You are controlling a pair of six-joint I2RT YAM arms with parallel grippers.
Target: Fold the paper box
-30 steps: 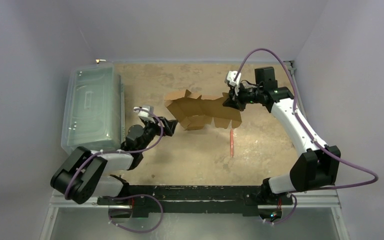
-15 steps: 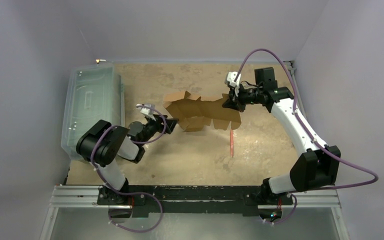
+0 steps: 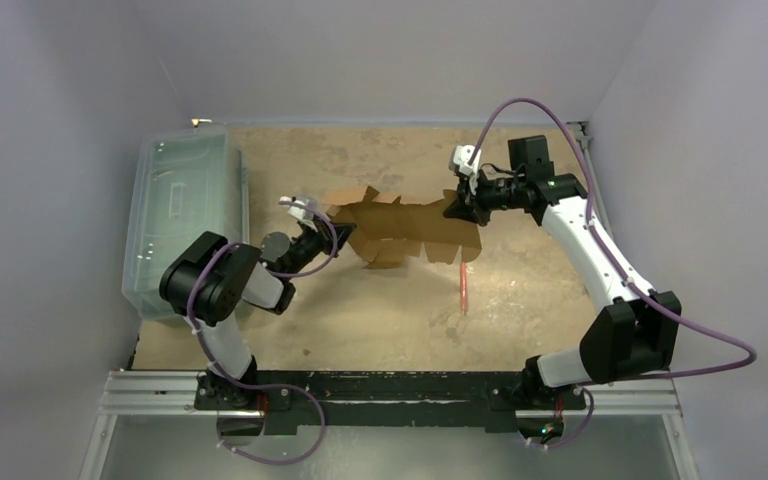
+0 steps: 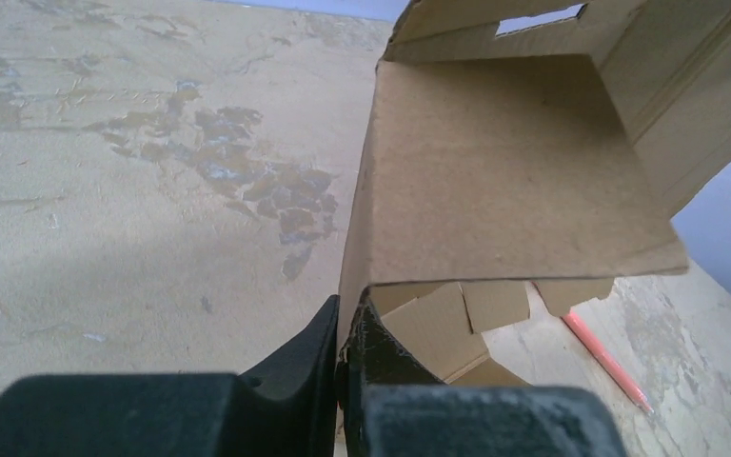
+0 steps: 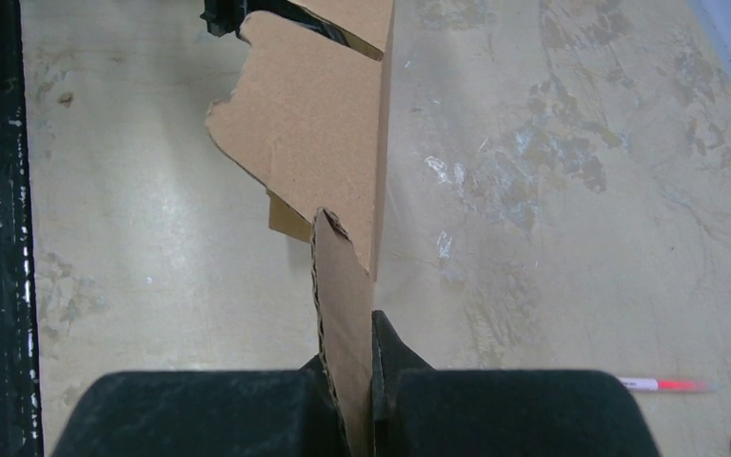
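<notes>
Partly folded brown corrugated paper box (image 3: 405,228), loosely open.

Right gripper (image 5: 352,354) pinching an upright flap of the paper box (image 5: 314,124), worn table (image 5: 552,190), pink pen (image 5: 663,385) lying nearby

Table (image 3: 380,310) (worn, tan) bears a red pen (image 3: 463,285); a clear bin (image 3: 185,215).

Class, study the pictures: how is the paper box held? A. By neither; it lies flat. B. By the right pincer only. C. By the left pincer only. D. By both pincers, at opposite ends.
D: the left pincer is shut on one edge of the paper box and the right pincer on the opposite end.
</notes>
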